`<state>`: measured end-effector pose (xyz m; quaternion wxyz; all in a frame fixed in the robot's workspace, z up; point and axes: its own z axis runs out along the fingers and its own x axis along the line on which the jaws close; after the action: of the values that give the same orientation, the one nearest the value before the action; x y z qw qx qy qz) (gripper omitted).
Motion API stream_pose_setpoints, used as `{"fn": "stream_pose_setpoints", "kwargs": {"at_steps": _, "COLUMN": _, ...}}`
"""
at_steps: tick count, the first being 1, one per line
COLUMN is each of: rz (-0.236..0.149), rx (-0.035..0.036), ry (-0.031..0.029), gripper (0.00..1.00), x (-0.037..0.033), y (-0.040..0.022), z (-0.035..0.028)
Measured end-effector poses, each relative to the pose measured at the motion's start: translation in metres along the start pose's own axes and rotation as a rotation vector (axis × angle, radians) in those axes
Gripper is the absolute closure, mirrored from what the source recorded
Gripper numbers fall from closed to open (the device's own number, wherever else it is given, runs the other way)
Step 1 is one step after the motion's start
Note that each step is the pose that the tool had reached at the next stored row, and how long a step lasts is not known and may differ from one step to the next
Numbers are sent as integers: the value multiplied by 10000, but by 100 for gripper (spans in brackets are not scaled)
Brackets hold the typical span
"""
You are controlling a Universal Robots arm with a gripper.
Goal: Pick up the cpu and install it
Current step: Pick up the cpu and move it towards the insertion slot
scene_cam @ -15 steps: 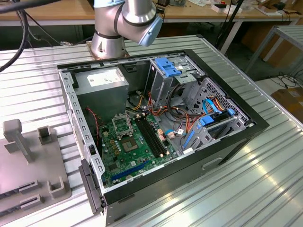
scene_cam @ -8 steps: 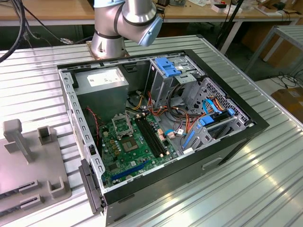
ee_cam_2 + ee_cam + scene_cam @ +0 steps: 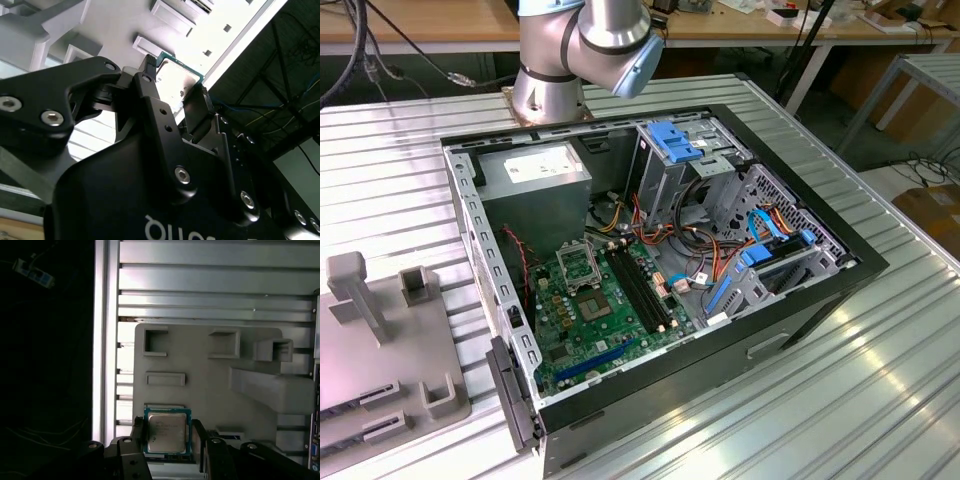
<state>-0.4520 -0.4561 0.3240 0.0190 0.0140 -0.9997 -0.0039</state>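
Note:
The cpu, a small square chip with a dull grey metal top and a green rim, sits between the two black fingers of my gripper. The fingers press against its two opposite edges, so the gripper is shut on it. In the second wrist view the cpu shows from the side between the fingertips of the gripper. Behind it lies the grey fixture plate. In the exterior view the green motherboard lies in the open computer case, with its socket near the board's middle.
The grey fixture plate with raised blocks lies at the exterior view's left, on the ribbed metal table. The arm's base stands behind the case. Cables, a blue-handled drive cage and black memory slots crowd the case interior.

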Motion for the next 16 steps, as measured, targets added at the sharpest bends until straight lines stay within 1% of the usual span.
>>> {"fn": "stream_pose_setpoints", "kwargs": {"at_steps": 4, "rz": 0, "rx": 0, "ry": 0, "gripper": 53, "x": 3, "y": 1, "z": -71}}
{"fn": "stream_pose_setpoints", "kwargs": {"at_steps": 7, "rz": 0, "rx": -1, "ry": 0, "gripper": 53, "x": 5, "y": 1, "z": -144}}
{"fn": "stream_pose_setpoints", "kwargs": {"at_steps": 15, "rz": 0, "rx": 0, "ry": 0, "gripper": 53, "x": 9, "y": 2, "z": -247}}
{"fn": "stream_pose_setpoints", "kwargs": {"at_steps": 16, "rz": 0, "rx": 0, "ry": -1, "gripper": 53, "x": 10, "y": 2, "z": -268}}
